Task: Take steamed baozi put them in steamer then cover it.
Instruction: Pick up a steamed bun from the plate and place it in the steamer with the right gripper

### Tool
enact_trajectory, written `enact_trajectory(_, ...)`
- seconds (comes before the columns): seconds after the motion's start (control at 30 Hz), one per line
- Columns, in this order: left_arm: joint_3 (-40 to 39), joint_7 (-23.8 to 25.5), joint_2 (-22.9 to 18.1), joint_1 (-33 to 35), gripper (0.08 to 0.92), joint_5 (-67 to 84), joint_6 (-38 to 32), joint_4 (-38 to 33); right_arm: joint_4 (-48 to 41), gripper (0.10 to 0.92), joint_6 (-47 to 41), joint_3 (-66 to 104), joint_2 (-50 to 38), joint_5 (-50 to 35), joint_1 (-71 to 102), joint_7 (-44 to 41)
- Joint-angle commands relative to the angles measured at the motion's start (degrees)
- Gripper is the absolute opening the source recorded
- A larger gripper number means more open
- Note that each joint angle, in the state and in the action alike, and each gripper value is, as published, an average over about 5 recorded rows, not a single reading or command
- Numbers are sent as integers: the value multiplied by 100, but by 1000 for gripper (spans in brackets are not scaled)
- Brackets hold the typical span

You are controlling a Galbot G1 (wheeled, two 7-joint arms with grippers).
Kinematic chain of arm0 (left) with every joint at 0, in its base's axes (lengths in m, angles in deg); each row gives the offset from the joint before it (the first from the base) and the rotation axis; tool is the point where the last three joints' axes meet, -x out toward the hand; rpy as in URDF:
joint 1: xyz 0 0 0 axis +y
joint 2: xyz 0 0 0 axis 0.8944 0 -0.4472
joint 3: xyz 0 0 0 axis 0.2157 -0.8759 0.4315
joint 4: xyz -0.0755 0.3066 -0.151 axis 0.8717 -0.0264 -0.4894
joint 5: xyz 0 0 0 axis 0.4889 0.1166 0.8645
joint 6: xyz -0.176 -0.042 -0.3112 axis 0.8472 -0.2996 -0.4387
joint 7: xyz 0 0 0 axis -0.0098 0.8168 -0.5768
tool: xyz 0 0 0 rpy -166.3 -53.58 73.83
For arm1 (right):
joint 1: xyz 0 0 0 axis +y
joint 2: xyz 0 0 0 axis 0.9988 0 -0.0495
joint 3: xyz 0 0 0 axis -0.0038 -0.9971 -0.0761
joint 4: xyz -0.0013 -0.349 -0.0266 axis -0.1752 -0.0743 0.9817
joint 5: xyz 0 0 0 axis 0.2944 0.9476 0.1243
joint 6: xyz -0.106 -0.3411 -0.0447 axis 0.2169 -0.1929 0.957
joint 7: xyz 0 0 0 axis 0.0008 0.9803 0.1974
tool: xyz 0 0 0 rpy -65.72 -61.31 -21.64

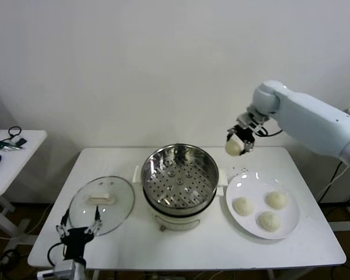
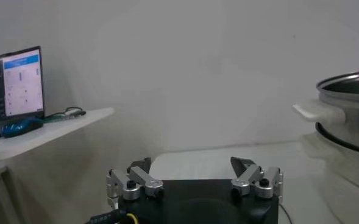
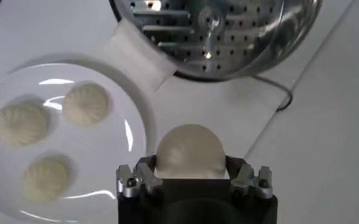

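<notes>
My right gripper (image 1: 235,146) hangs in the air above the table's back, between the steamer and the plate, shut on one cream-white baozi (image 3: 189,151). Three more baozi (image 1: 244,205) (image 1: 276,199) (image 1: 269,220) lie on the white plate (image 1: 254,233). The shiny perforated steamer (image 1: 179,176) sits empty on its cream pot base at the table's middle. The glass cover (image 1: 101,204) with its cream handle lies flat at the left. Near the front left corner, just before the cover, my left gripper (image 1: 80,227) stands open and empty.
A side table (image 1: 6,160) with cables and a blue object stands off to the left. A monitor (image 2: 13,85) shows on it in the left wrist view. The steamer's white side handle (image 3: 139,61) points toward the plate.
</notes>
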Motion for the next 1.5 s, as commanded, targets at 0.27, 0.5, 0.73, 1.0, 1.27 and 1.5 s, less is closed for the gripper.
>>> enact_trajectory(0.27,6,-1,99,142,823,19,-37,-6,416,738,1270,-228,1453,990,-125,224)
enact_trajectory(0.5,-12,-16,146,145,823,26,-30,8,160,738,1596,-32,1826,1746,442,346)
enact_trajectory(0.73,5,-34,151,196,823,49,-53,35,-47,738,1843,82,1994,2478,852,490)
enact_trajectory(1.0,0,-41,144,213,823,86,-45,73,-299,738,1824,55,1993,2618,1122,519)
enact_trajectory(1.27,-13,-62,135,186,823,251,26,108,-443,738,1826,91,2026,2701,1237,560)
enact_trajectory(1.5,-41,-92,110,156,823,235,34,128,-431,787,1732,25,2006,2482,1214,582)
